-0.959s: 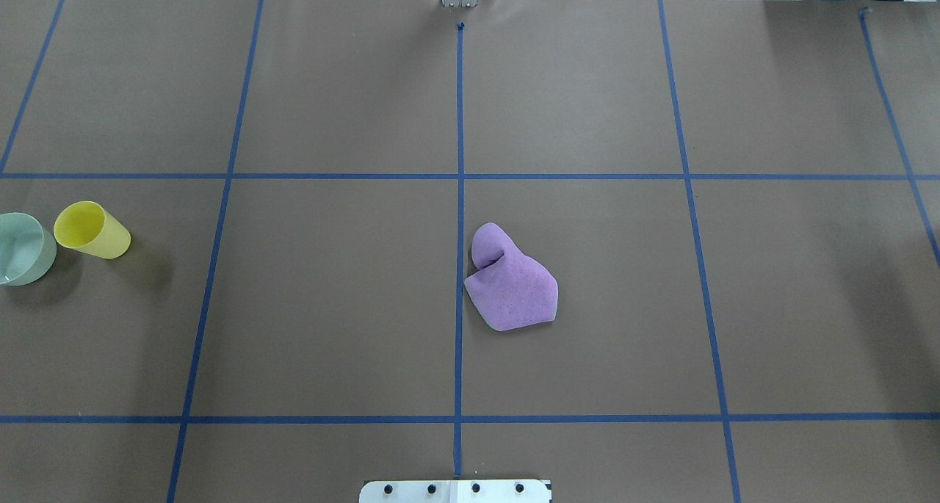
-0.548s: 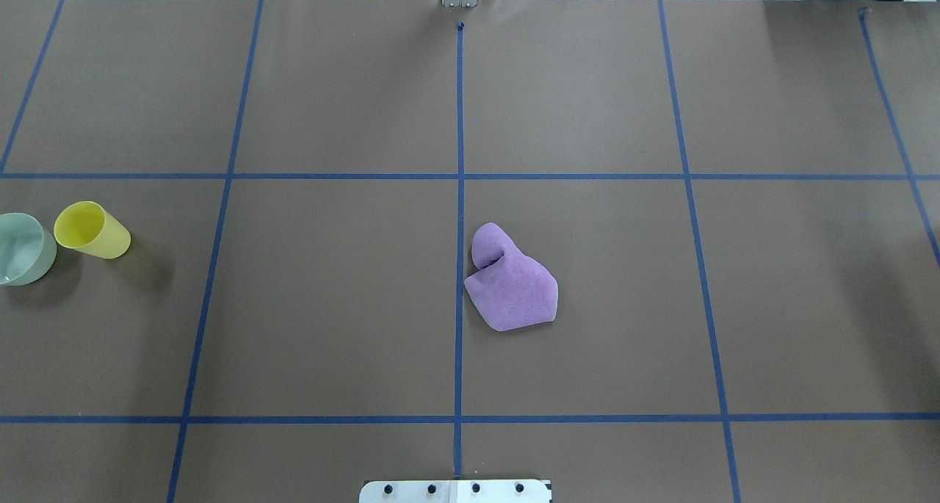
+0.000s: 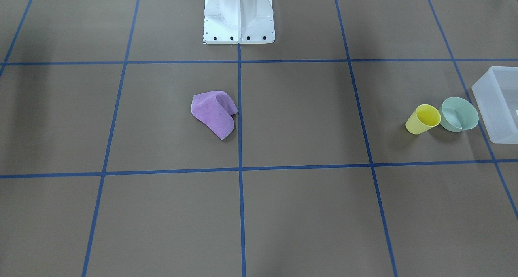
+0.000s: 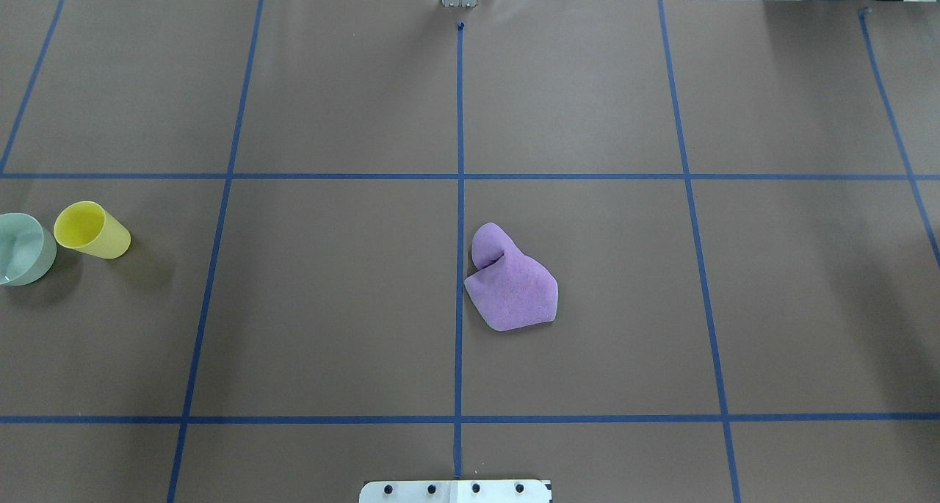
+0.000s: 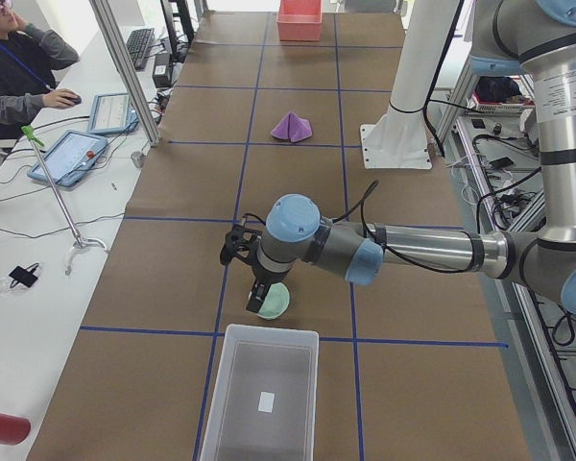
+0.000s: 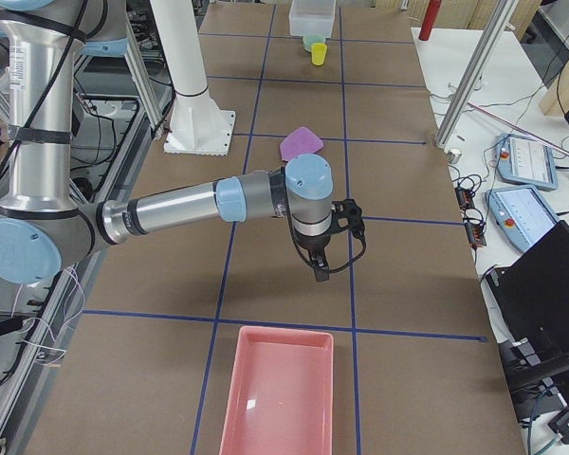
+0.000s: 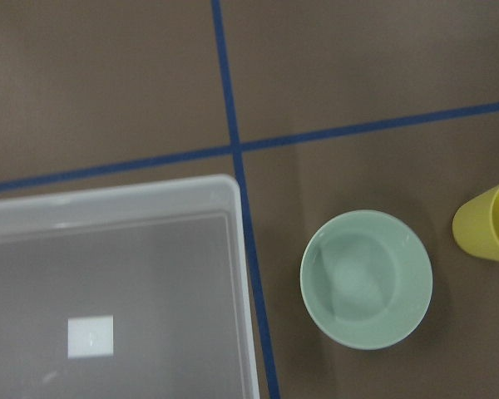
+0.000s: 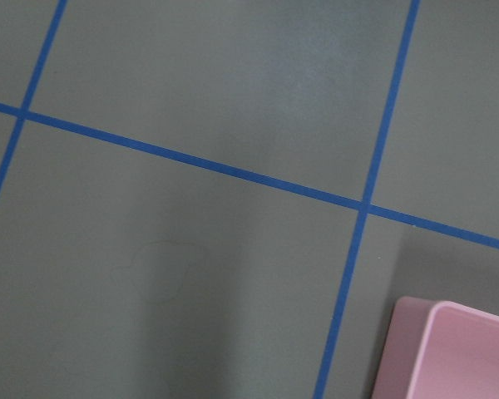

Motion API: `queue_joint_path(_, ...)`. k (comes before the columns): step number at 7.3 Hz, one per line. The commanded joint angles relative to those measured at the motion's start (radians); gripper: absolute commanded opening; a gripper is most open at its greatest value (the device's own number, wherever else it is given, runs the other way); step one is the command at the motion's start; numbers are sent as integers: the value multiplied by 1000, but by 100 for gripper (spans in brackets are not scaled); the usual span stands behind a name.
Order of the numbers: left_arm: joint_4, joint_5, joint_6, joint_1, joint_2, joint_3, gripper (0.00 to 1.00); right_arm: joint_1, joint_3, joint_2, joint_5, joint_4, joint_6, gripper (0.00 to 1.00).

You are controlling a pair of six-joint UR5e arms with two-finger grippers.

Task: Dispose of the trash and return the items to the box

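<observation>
Left jaws: pointing down, well above the brown paper-covered surface with its blue tape lines. Holding nothing. Seen only from the side camera, so cannot tell if wide or narrow.

Almost straight below these jaws, a pale green round plastic cup, upright, open side up. Just beside this green cup, a little further from the jaws, the small tapered translucent yellow plastic cup, also upright on the surface, outside the box. Between the two cups, only a narrow gap in the left wrist view, no touching.

On the other side of the green cup, near the left jaws, the rectangular frosted translucent white plastic bin, standing open with a small white rectangle on its floor.

Right jaws: pointing down over bare surface, well apart from both cups and from the box. Again cannot tell if wide or narrow. Near these jaws, a pink rectangular plastic tray; only its corner in the right wrist view.

Between the two pairs of jaws, well apart from each, a soft purple folded cloth, just beside the middle tape line and near the white robot base.
</observation>
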Motion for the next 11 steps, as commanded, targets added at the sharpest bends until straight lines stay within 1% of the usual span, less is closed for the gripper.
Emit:
queue_joint_path(1, -29, 8, -109, 130, -79, 24, 99, -66, 13, 55, 12, 2, 147, 100)
queue_joint_path(2, -34, 8, -265, 188, -85, 27, 99, -118, 25, 67, -34, 39, 262, 100)
queue_joint_path(3, -32, 28, -300, 248, -85, 34, 99, -187, 25, 67, -77, 121, 406, 100)
queue_joint_path(4, -43, 90, -378, 297, -91, 36, 99, -245, 25, 64, -118, 200, 515, 100)
queue_joint_path(5, -50, 138, -477, 374, -114, 51, 99, -262, 25, 58, -121, 222, 534, 100)
queue_joint_path(6, -64, 208, -545, 444, -137, 83, 98, -266, 25, 57, -121, 222, 534, 100)
queue_joint_path(7, -123, 222, -576, 478, -151, 137, 97, -267, 24, 57, -123, 222, 534, 100)
queue_joint_path(8, -223, 223, -576, 483, -168, 225, 93, -269, 24, 57, -123, 222, 533, 100)
queue_joint_path(9, -275, 223, -581, 483, -174, 258, 83, -270, 24, 57, -123, 222, 533, 100)
queue_joint_path(10, -276, 215, -582, 483, -174, 249, 72, -270, 25, 55, -131, 222, 533, 100)
queue_joint_path(11, -277, 209, -582, 485, -174, 243, 70, -269, 24, 55, -143, 222, 530, 100)
